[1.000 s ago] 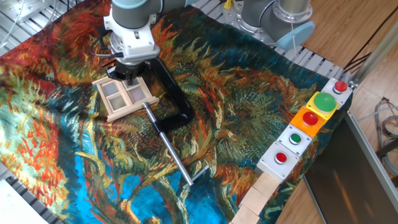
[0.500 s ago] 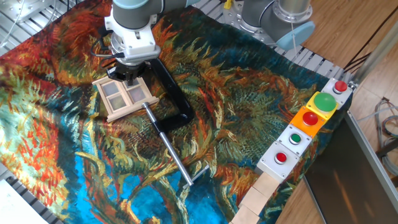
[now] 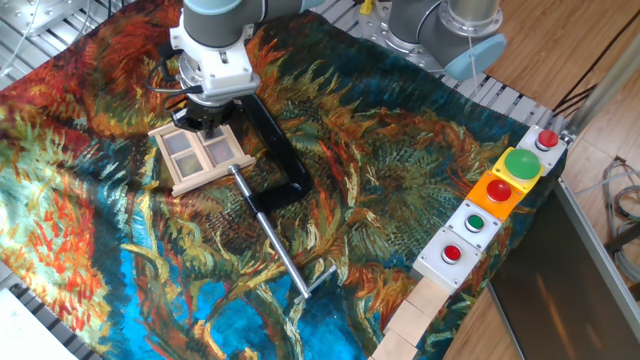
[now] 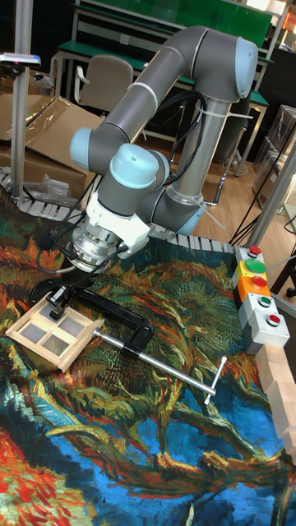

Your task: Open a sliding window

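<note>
The sliding window [image 3: 203, 156] is a small pale wooden frame with four translucent panes, lying flat on the patterned cloth at the left; it also shows in the tall view [image 4: 51, 331]. My gripper [image 3: 205, 126] points straight down at the window's far side. Its black fingers [image 4: 57, 307] look narrow and drawn together over the far pane, inside the frame. The arm's wrist hides the exact contact point.
A black C-clamp [image 3: 276, 150] with a long steel screw [image 3: 280, 250] lies right beside the window, to its right. A row of button boxes [image 3: 497, 190] lines the table's right edge, with wooden blocks [image 3: 415, 315] below them. My own arm's base [image 3: 450, 30] stands at the back.
</note>
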`<state>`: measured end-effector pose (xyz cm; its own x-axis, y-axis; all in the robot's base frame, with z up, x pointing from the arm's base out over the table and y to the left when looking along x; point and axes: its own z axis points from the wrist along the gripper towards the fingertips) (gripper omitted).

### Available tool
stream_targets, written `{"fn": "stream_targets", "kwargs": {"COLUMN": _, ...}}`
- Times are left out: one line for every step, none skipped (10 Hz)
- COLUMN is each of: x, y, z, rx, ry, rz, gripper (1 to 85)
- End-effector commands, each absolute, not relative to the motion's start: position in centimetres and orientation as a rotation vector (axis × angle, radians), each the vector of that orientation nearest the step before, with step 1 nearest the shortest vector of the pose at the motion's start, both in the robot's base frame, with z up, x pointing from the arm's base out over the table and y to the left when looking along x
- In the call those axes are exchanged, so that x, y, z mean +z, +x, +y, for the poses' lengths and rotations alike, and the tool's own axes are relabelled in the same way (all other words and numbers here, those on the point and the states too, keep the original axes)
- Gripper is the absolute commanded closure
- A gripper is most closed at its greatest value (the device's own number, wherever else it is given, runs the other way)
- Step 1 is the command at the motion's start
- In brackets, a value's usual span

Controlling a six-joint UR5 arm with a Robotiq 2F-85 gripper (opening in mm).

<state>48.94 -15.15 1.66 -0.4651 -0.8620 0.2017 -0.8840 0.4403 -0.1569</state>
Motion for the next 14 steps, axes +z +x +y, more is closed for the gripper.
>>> {"fn": "stream_targets", "kwargs": {"x": 1.7, "y": 49.0, "z": -15.0, "rx": 0.358, "ry": 1.575, "rz": -2.598, "gripper": 84.3}}
{"fn": "stream_targets", "kwargs": {"x": 1.6, "y": 49.0, "z": -14.8, "rx": 0.351, "ry": 1.578, "rz": -2.599, "gripper": 84.3}}
{"fn": "stream_targets", "kwargs": {"x": 1.6, "y": 48.9, "z": -14.7, "rx": 0.349, "ry": 1.578, "rz": -2.599, "gripper": 84.3}}
{"fn": "stream_targets", "kwargs": {"x": 1.5, "y": 48.9, "z": -14.6, "rx": 0.349, "ry": 1.576, "rz": -2.601, "gripper": 84.3}}
{"fn": "stream_targets", "kwargs": {"x": 1.5, "y": 48.9, "z": -14.5, "rx": 0.347, "ry": 1.577, "rz": -2.602, "gripper": 84.3}}
{"fn": "stream_targets", "kwargs": {"x": 1.5, "y": 49.0, "z": -14.5, "rx": 0.348, "ry": 1.578, "rz": -2.603, "gripper": 84.3}}
{"fn": "stream_targets", "kwargs": {"x": 1.5, "y": 49.0, "z": -14.6, "rx": 0.352, "ry": 1.577, "rz": -2.601, "gripper": 84.3}}
{"fn": "stream_targets", "kwargs": {"x": 1.5, "y": 49.0, "z": -14.5, "rx": 0.35, "ry": 1.579, "rz": -2.6, "gripper": 84.3}}
{"fn": "stream_targets", "kwargs": {"x": 1.4, "y": 49.0, "z": -14.3, "rx": 0.34, "ry": 1.581, "rz": -2.605, "gripper": 84.3}}
{"fn": "stream_targets", "kwargs": {"x": 1.4, "y": 49.0, "z": -14.2, "rx": 0.336, "ry": 1.582, "rz": -2.61, "gripper": 84.3}}
{"fn": "stream_targets", "kwargs": {"x": 1.4, "y": 49.1, "z": -14.0, "rx": 0.33, "ry": 1.583, "rz": -2.612, "gripper": 84.3}}
{"fn": "stream_targets", "kwargs": {"x": 1.4, "y": 49.1, "z": -13.8, "rx": 0.321, "ry": 1.584, "rz": -2.618, "gripper": 84.3}}
{"fn": "stream_targets", "kwargs": {"x": 1.5, "y": 49.1, "z": -13.4, "rx": 0.312, "ry": 1.583, "rz": -2.622, "gripper": 84.3}}
{"fn": "stream_targets", "kwargs": {"x": 1.5, "y": 49.2, "z": -13.2, "rx": 0.306, "ry": 1.584, "rz": -2.625, "gripper": 84.3}}
